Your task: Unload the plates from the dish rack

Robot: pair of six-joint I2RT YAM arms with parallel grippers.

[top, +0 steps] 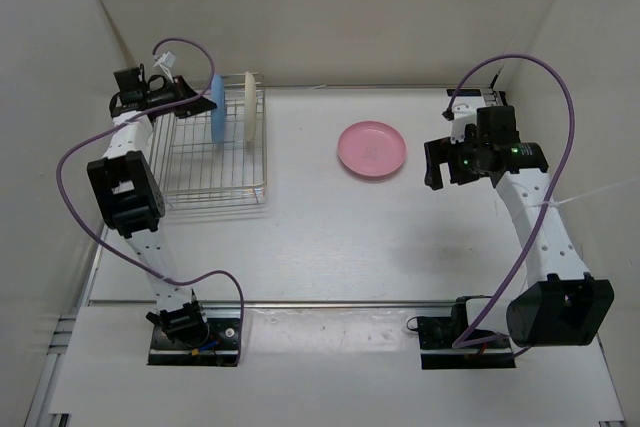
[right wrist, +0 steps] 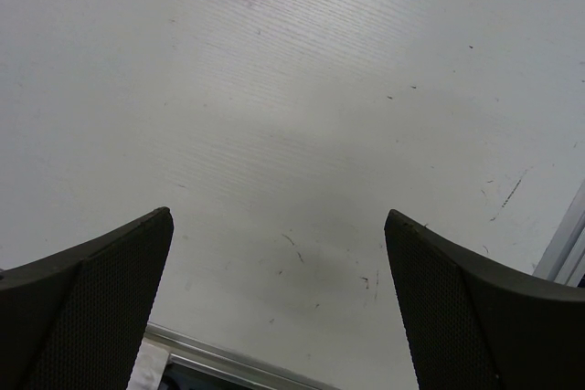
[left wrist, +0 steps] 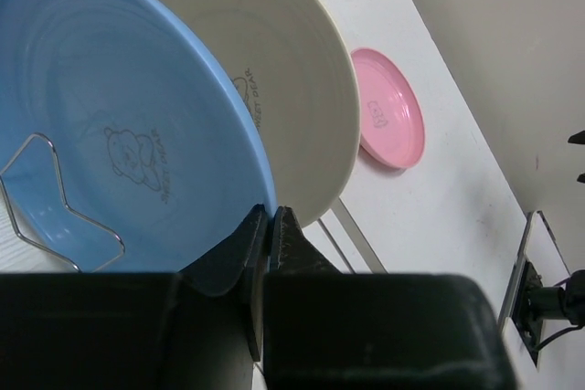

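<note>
Silver wire makes up the dish rack (top: 215, 190), a low open grid, and two plates stand on edge in it. Left gripper (left wrist: 270, 226) has its black fingers pinched tight on the rim of the blue plate (left wrist: 119, 134). It's glossy and shallow, with a little bear doodle and some text at its centre. Cream plate (left wrist: 292, 79) stands right behind it, on the far side from the gripper. It has the same round shape and a faint centre mark too. Pink plate (top: 372, 149) lies flat on the white table (top: 330, 247), out of the rack, just ahead of the right gripper (right wrist: 279, 221). That one hangs over the scuffed tabletop with its textured dark pads spread wide, gripping nothing.
</note>
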